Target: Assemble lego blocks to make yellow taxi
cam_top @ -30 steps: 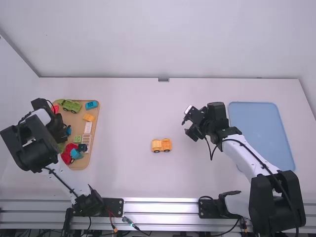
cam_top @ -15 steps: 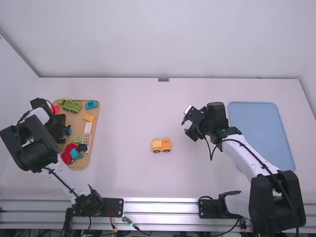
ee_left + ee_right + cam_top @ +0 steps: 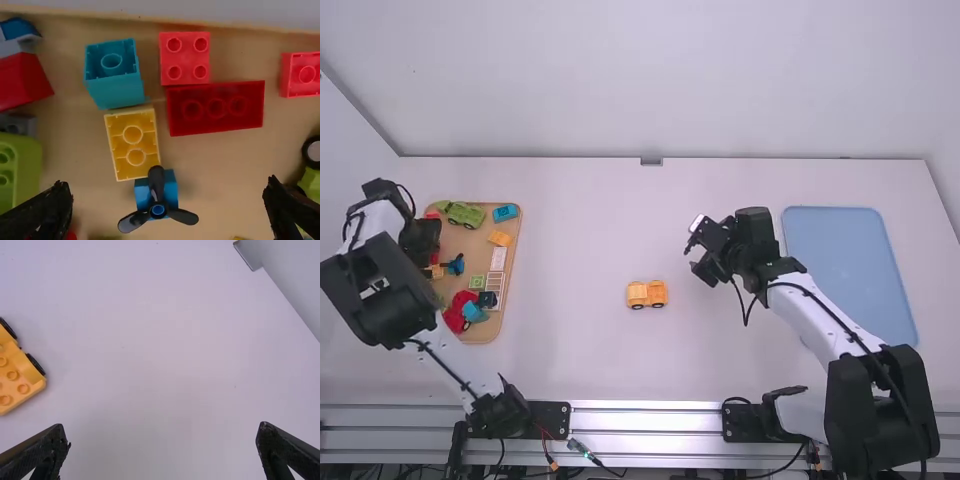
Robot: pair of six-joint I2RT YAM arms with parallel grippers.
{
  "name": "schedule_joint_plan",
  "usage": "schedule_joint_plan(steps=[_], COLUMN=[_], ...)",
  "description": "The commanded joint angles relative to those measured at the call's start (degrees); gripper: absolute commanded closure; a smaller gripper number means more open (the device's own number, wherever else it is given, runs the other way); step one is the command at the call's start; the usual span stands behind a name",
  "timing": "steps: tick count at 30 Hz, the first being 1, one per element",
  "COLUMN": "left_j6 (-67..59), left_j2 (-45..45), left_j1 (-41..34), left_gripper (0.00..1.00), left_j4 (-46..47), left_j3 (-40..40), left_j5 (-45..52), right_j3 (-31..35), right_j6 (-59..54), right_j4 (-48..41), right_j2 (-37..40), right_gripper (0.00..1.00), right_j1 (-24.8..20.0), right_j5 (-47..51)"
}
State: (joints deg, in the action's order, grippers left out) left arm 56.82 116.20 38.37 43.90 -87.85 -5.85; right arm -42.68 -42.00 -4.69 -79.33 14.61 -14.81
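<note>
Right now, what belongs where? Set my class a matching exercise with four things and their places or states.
1. Orange plastic toy truck
2. Flat light-blue tray
3. Black three-bladed propeller
4. Left pincer

A. On a small blue block
B. Open, above the tan board
C. Between the two arms, on the white table
D. At the table's right side

Pairs: 1-C, 2-D, 3-A, 4-B

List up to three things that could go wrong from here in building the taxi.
The open left hand might knock the propeller or teal block crowding the yellow block.
That yellow block lies hollow side up, so it may get fitted upside down.
The wheeled base could roll when pressed.
</note>
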Motion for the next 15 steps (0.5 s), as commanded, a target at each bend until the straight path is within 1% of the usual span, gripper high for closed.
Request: schedule_joint_plan(steps=[1,4,6,8,15], left_j6=[-2.4,-4.8,-4.5,-3.7,-3.2], left_j2=[3.7,7.6,10.7,12.4,13.7], left_j1=[0.7,1.9,2.6,2.5,2.1], left_gripper=[0.01,0.01,0.01,0.01,0.01], left_j4=[1.9,5.6,8.8,10.1,6.8], left_j3=[-1.9,-6.3,-9.7,-11.1,-9.0], left_j5=[-1.0,1.4,1.4,1.0,0.9], right_j3=[0.3,0.3,0.3,0.3,0.3], right_j6=[0.2,0.1,-0.4,-0.4,-0.2], right_j4=[0.0,0.0,0.0,0.1,0.9], right_j2=[0.9,0.9,0.9,0.9,0.9], right_gripper=[0.01,0.01,0.01,0.01,0.01], right_j1=[0.0,0.0,0.1,0.0,0.0], right_j5=[-0.2,-0.1,-0.2,-0.1,-0.2])
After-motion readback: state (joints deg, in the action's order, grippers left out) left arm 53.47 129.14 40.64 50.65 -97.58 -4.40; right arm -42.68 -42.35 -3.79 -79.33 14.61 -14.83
